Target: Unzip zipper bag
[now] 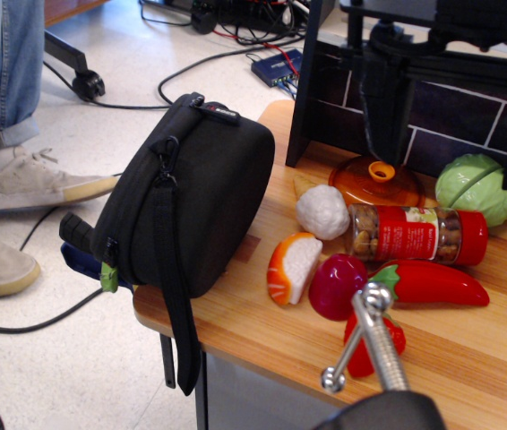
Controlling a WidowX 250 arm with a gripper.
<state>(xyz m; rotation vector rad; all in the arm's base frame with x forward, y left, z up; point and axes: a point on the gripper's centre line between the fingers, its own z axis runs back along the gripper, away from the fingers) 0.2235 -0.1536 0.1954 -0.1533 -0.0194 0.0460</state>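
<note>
— Where is the bag sitting?

— It is standing on its side at the left end of the wooden table, partly hanging over the edge, with its strap dangling down and a small green tab showing low on the left.

— And the pincer?

— It is poking in from the top edge, well to the right of the bag and not touching it. I cannot tell whether it is spread or pressed together.

— What is lying between them?

— An orange wedge, a red ball and a red pepper. Behind those, a jar, a cabbage and an orange lid.

— The room?

— Someone in jeans and pale shoes is standing at the left, with cables running over the floor.
</note>
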